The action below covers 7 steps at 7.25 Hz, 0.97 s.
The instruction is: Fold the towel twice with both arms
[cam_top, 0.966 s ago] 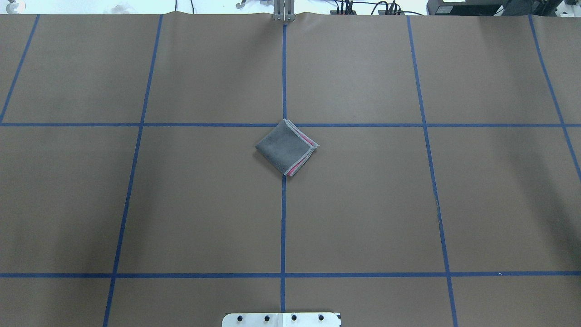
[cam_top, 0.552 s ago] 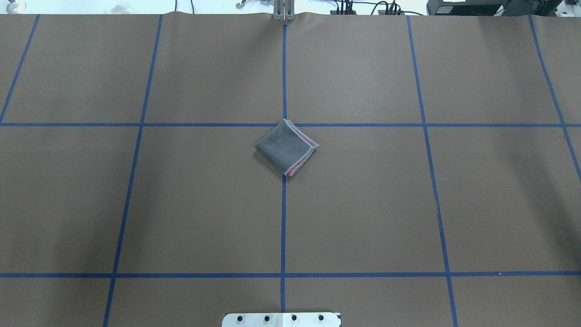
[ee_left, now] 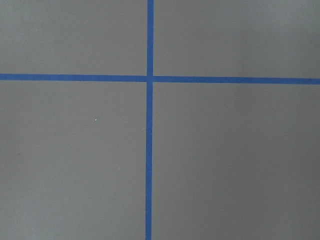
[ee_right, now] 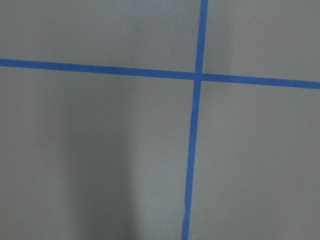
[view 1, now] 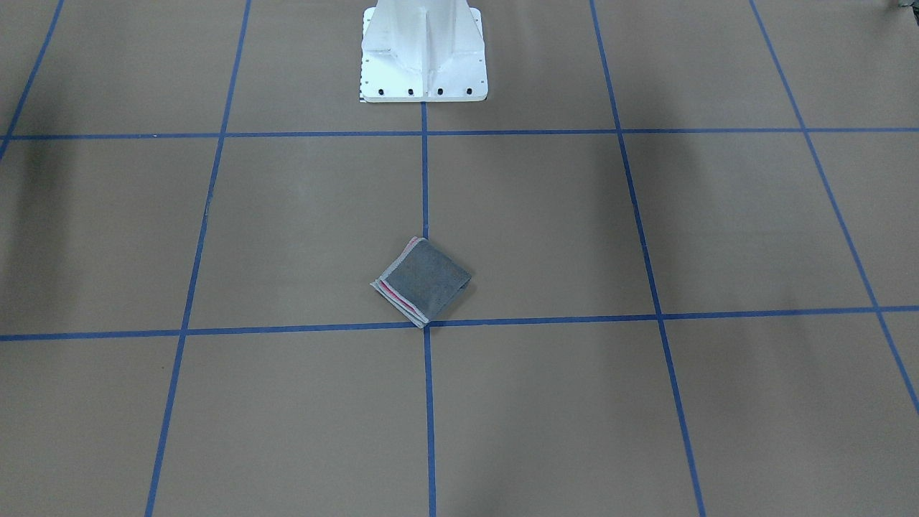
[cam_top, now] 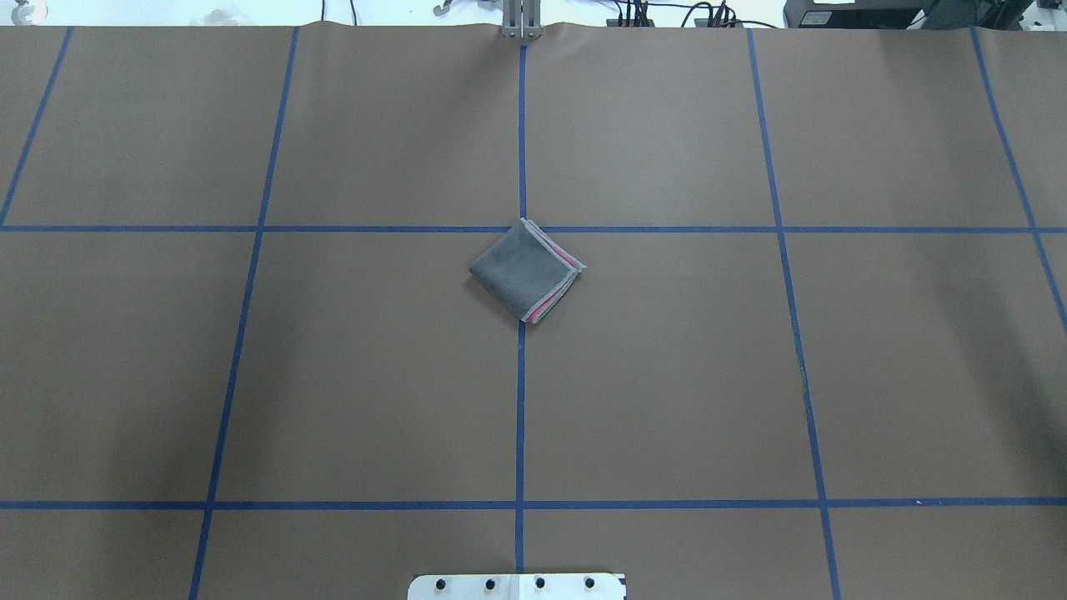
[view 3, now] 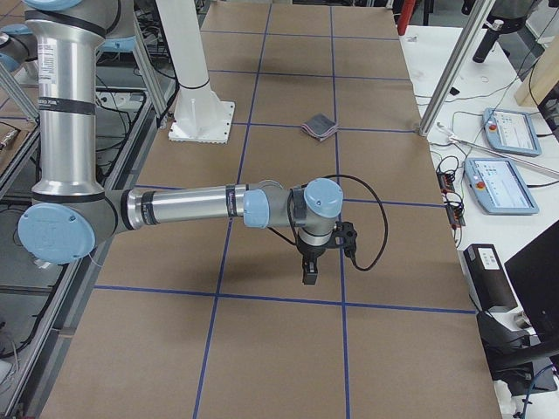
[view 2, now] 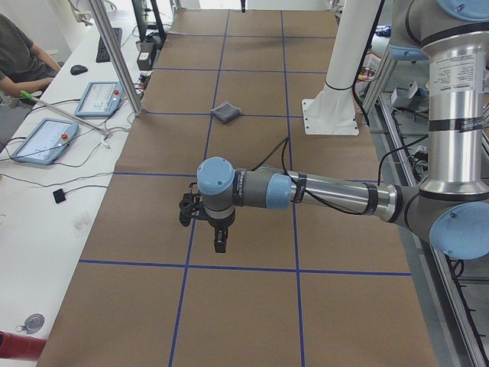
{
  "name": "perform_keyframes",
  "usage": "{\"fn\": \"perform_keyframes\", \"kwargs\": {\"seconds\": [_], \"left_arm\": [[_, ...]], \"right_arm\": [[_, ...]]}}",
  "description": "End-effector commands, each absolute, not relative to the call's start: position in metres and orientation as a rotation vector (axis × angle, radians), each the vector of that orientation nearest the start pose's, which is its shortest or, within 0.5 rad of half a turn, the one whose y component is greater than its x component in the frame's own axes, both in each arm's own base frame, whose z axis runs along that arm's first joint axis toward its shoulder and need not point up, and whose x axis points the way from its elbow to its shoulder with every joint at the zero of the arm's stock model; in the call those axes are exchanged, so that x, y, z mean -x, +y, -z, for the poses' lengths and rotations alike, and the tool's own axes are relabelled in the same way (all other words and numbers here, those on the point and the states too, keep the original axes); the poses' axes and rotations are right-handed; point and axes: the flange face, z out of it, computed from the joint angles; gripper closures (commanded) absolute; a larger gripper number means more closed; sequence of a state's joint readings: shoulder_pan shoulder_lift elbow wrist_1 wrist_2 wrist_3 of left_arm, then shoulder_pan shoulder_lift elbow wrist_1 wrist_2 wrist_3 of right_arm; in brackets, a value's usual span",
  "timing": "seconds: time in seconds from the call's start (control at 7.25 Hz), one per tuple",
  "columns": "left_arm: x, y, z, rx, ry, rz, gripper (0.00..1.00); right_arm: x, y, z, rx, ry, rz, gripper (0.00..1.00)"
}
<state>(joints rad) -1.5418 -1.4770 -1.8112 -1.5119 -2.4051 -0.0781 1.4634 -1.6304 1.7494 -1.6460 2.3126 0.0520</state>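
Observation:
The towel (cam_top: 527, 270) lies folded into a small square at the table's centre, grey face up, with pink layers and a pale hem showing along its right edges. It also shows as the towel (view 1: 423, 281), the towel (view 2: 226, 112) and the towel (view 3: 320, 127). Neither arm touches it. My left gripper (view 2: 220, 245) hangs over the table far from the towel, toward the table's left end. My right gripper (view 3: 310, 272) hangs likewise toward the right end. I cannot tell whether either is open or shut. Both wrist views show only brown table and blue tape lines.
The white pedestal (view 1: 423, 50) stands at the robot's side of the table. Blue tape lines grid the brown table (cam_top: 667, 375). Beside the table are control tablets (view 2: 42, 140), an aluminium post (view 2: 114, 53) and a seated person (view 2: 19, 53).

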Motion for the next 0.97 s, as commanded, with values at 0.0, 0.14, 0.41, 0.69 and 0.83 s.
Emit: {"fn": "perform_keyframes", "kwargs": {"seconds": [0.0,0.14,0.41,0.69,0.83], "left_arm": [[0.0463,-0.455,-0.5836,-0.043,0.837,0.007,0.0],[0.0463,-0.455,-0.5843,-0.042,0.837,0.008,0.0],[0.0463,-0.4544,-0.585,-0.04,0.837,0.008,0.0],[0.0462,-0.4557,-0.5829,-0.045,0.837,0.006,0.0],[0.0462,-0.4556,-0.5762,-0.057,0.838,0.001,0.0]], "right_arm": [[-0.0155,-0.4714,-0.6058,0.012,-0.744,0.068,0.0],[-0.0156,-0.4707,-0.6057,0.013,-0.744,0.067,0.0],[-0.0155,-0.4714,-0.6035,0.009,-0.744,0.067,0.0],[-0.0154,-0.4714,-0.6034,0.009,-0.746,0.067,0.0],[-0.0154,-0.4714,-0.6042,0.011,-0.746,0.065,0.0]]}}
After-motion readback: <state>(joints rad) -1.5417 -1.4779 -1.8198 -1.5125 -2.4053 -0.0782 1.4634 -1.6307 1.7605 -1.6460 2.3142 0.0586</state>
